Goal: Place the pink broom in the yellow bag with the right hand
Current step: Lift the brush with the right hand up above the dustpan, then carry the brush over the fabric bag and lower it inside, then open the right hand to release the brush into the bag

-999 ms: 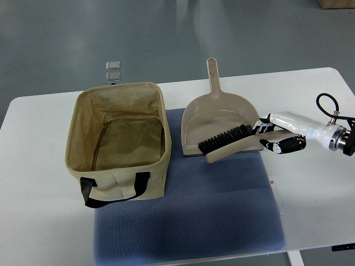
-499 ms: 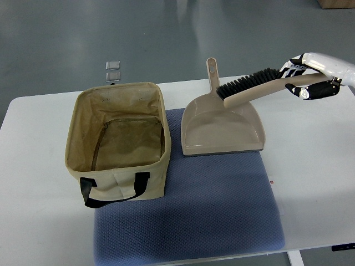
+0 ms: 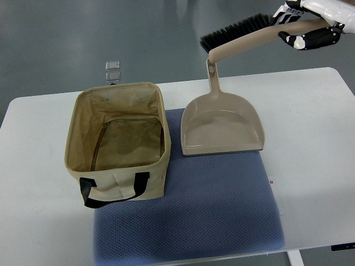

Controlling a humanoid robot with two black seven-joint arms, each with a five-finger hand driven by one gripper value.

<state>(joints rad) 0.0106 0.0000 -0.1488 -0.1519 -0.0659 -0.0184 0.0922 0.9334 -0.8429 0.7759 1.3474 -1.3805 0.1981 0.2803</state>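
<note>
Lifting fast, your right hand [image 3: 308,27] has carried the broom [image 3: 244,34] off the dustpan [image 3: 222,124] to the upper right, fingers clamped on its handle. Swing it left next toward the bag [image 3: 117,141] at centre left.

Beige broom [image 3: 244,37] aloft, tan bag [image 3: 119,141] open

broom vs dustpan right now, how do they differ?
The broom is held in the air by the right hand, near the picture's top edge; the dustpan lies flat, partly on the blue mat.
The broom carries black bristles along one side; the dustpan is a bare open scoop.
The broom lies slanted across the picture; the dustpan's handle points straight away from the robot.
Both look the same beige-pink plastic.
</note>
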